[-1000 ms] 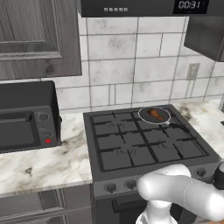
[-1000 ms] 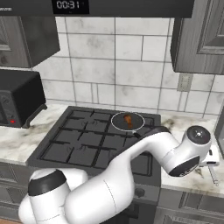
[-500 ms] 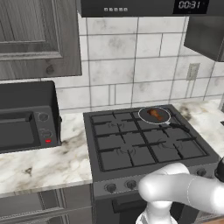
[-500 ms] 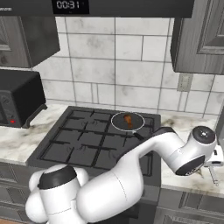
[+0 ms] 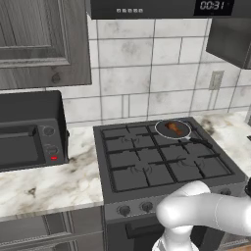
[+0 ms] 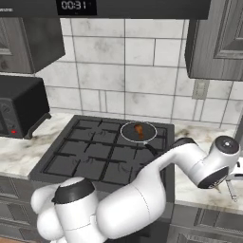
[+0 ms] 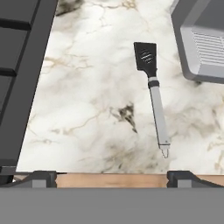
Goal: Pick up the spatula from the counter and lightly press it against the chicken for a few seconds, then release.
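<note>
The spatula lies flat on the marble counter to the right of the stove, its black slotted head away from me and its grey handle pointing toward my hand. My gripper hovers above it, open, with nothing between the fingertips; the handle's end sits just inside the right fingertip. In the right base view the spatula pokes out under my wrist. The brown chicken piece rests in a small pan on the stove's back right burner.
A grey appliance stands on the counter right beside the spatula's head. The dark stove edge borders the counter on the other side. A black toaster oven sits far left. The counter's front edge lies just below the handle.
My wrist has swung further right over the right-hand counter, toward the spatula. The pan, chicken and spatula have not moved; the jaws stayed open.
</note>
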{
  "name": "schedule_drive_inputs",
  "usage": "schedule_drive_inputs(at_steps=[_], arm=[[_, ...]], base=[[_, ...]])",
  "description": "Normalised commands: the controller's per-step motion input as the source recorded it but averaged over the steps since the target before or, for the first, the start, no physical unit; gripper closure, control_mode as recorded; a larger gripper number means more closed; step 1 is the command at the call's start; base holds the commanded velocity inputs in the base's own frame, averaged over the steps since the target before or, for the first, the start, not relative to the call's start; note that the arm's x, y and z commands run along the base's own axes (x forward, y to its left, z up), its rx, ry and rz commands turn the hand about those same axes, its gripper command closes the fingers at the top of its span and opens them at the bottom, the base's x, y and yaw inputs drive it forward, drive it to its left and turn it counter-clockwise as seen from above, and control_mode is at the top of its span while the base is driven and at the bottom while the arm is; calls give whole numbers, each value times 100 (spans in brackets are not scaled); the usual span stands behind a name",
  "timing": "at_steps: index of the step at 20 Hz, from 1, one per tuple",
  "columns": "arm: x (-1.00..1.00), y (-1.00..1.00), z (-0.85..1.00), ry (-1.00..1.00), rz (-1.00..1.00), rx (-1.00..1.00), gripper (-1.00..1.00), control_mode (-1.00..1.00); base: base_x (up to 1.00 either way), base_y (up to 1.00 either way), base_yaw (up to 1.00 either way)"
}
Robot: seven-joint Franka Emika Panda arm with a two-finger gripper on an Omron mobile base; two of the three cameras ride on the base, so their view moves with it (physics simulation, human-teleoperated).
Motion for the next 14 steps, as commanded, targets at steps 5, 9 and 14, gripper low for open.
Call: schedule_drive_inputs(at_steps=[5,9,14], arm=[[7,-9,-13,5,0,0,-100,-100],[0,-6,-15,3,0,0,-100,-100],[0,-2,-12,0,0,0,-100,-100]], base=[[0,0,0],[0,0,0],[0,0,0]])
